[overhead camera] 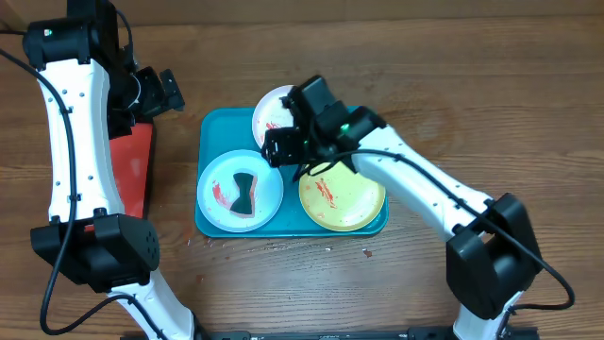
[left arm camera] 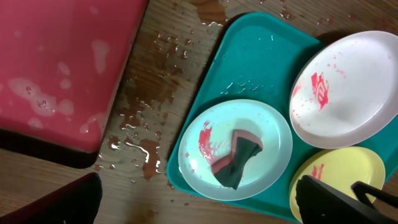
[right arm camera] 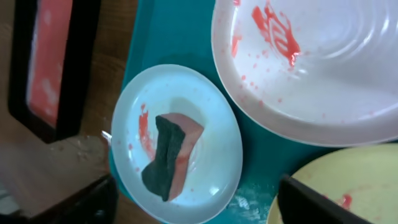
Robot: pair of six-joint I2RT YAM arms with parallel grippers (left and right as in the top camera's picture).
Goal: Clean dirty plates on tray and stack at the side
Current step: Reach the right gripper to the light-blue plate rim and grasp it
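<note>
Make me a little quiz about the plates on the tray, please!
1. True or false: the sponge lies on the light blue plate.
2. How many plates sit on the teal tray? A) two B) three C) four
3. What colour are the smears on the white plate?
Key: 1 true; 2 B; 3 red.
</note>
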